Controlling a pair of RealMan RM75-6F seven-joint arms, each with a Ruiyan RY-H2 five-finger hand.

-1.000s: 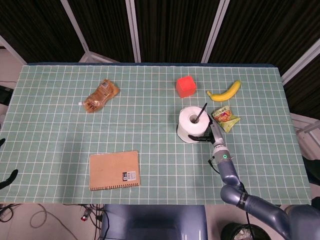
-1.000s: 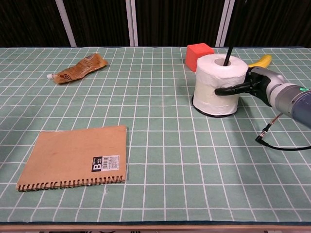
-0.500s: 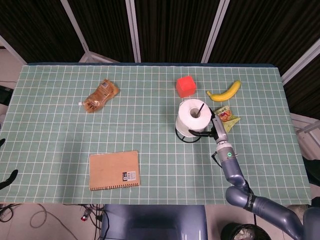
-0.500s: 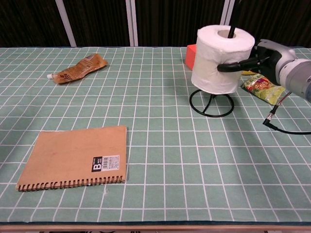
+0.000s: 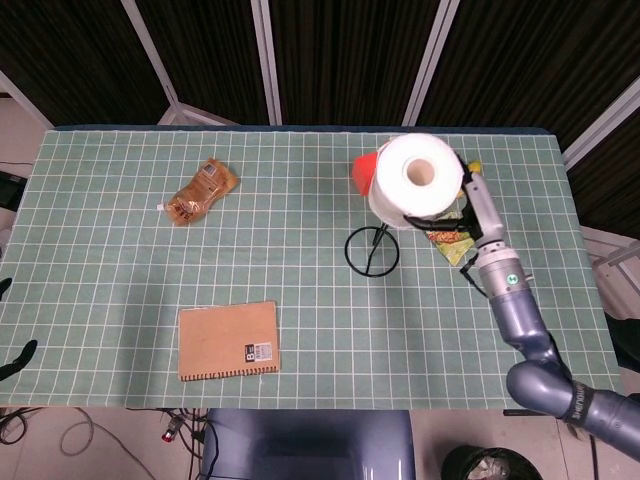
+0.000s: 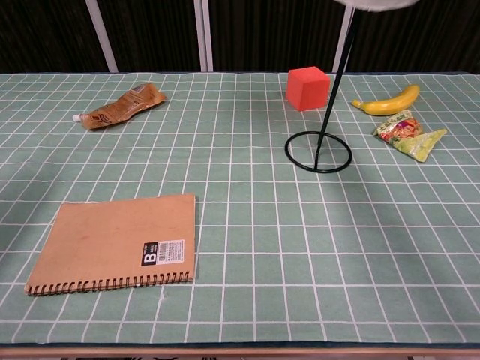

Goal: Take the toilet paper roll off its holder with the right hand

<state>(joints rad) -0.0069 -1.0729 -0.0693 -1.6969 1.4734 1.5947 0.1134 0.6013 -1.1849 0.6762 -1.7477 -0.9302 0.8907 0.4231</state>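
Right hand (image 5: 470,205): your fingers are wrapped around the toilet paper roll (image 5: 417,180), upper right of centre in the head view.
Roll: raised above the table (image 5: 120,260); the chest view shows only its underside at the top edge.
Holder (image 6: 318,150): bare ring base and rod, right of centre.
Left hand: out of sight.

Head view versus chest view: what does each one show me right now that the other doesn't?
Only the head view shows the right hand gripping the roll, lifted above the table.

Only the chest view shows the holder's upright rod at full length, clear of the roll; just the roll's bottom edge shows at the top of the frame.

Both show the holder's ring base on the table, the red cube, banana, snack bag, brown pouch and notebook. The left hand is in neither.
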